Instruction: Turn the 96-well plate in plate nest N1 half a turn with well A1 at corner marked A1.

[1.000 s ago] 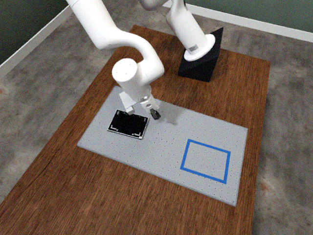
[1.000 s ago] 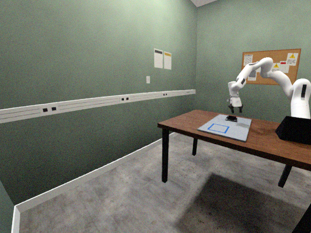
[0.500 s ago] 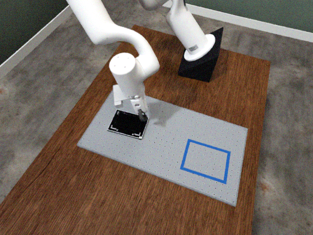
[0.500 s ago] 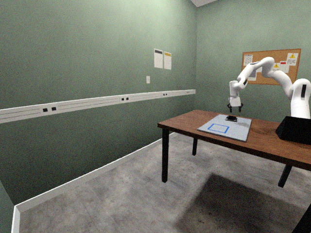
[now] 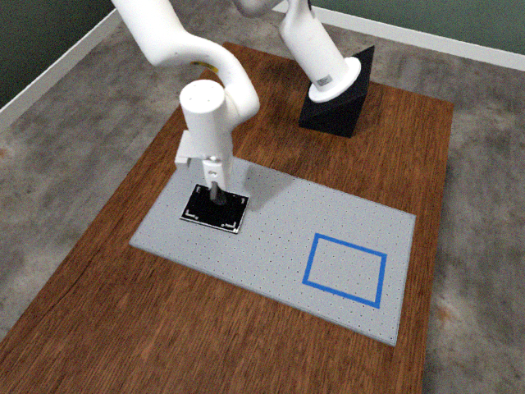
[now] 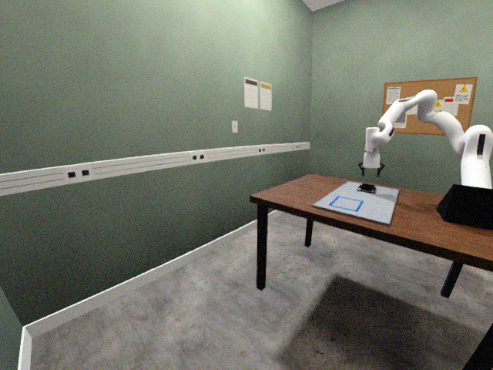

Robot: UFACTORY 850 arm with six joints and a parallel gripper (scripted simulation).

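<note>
Grained wooden table (image 5: 106,322) — matt grey perforated board (image 5: 262,254); glossy white arm (image 5: 220,80).

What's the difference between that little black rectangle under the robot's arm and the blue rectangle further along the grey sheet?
The black plate nest is a solid dark block with small white corner marks; the blue rectangle is only an outline, with grey sheet showing inside. The nest looks smaller in the top view. The open tool hangs above the nest; nothing hangs over the blue rectangle. Both sit on the same sheet.
</note>
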